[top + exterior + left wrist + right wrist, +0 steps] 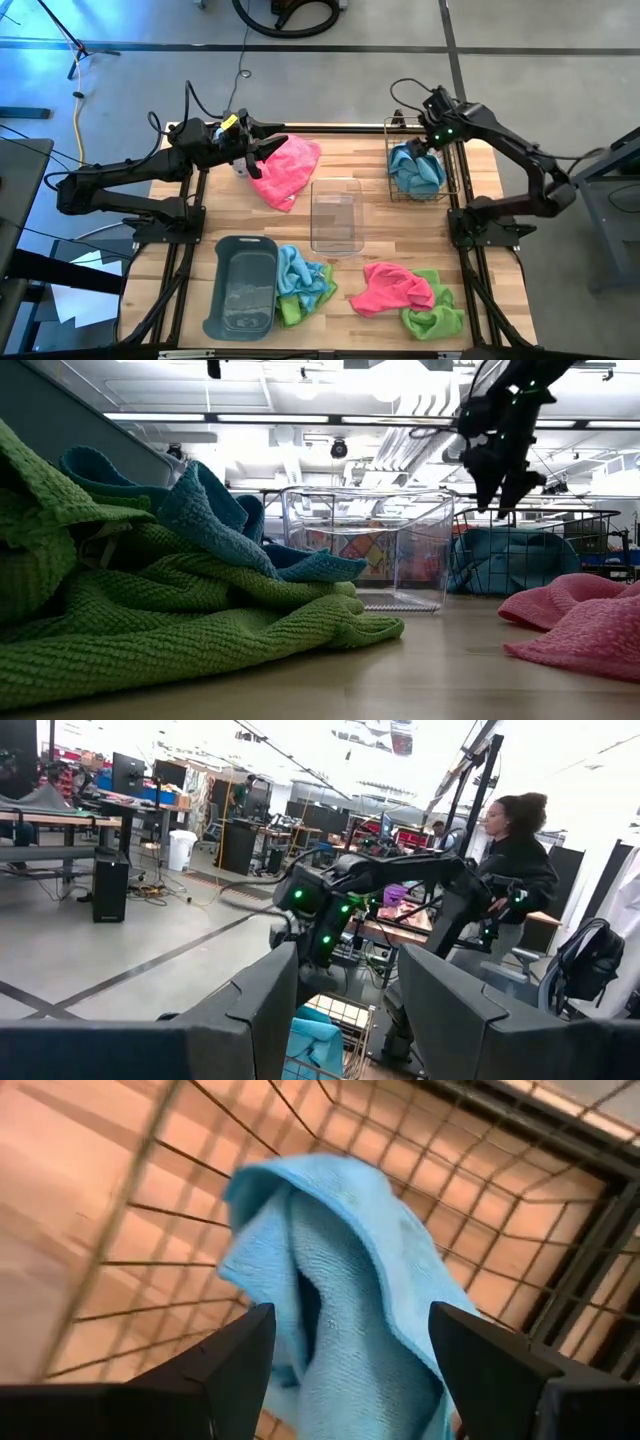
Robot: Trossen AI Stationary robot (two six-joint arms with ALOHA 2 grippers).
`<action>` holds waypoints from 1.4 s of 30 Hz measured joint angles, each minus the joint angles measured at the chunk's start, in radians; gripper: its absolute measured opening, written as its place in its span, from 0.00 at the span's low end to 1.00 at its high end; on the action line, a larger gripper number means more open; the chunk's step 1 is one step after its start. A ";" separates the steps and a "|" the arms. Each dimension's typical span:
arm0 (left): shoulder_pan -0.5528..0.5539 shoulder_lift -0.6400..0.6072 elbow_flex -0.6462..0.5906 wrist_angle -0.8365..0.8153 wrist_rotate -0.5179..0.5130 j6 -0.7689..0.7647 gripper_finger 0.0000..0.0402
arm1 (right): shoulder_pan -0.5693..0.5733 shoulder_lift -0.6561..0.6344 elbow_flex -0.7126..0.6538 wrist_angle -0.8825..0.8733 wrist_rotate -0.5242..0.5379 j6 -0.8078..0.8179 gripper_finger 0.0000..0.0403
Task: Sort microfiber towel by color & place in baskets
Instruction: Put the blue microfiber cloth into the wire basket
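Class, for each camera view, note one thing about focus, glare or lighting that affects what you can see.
High view: evenly lit, clear bin faint. Low view: green towel up close, ceiling lights glaring. Left wrist view: bright background washes out upper right. Right wrist view: blue towel sharp, fingers dark.

Fuzzy cloth towels [398, 288] lie on a smooth wooden table [490, 270] beside a glossy clear plastic bin [335, 215] and a thin wire basket [398, 160].

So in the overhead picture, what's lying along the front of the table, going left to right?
Dark grey tub → blue and green towels → pink towel → green towel.
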 joint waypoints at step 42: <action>-0.048 0.000 0.002 0.050 0.159 -0.069 0.41 | 0.715 -0.196 -0.014 1.088 -0.180 0.107 0.65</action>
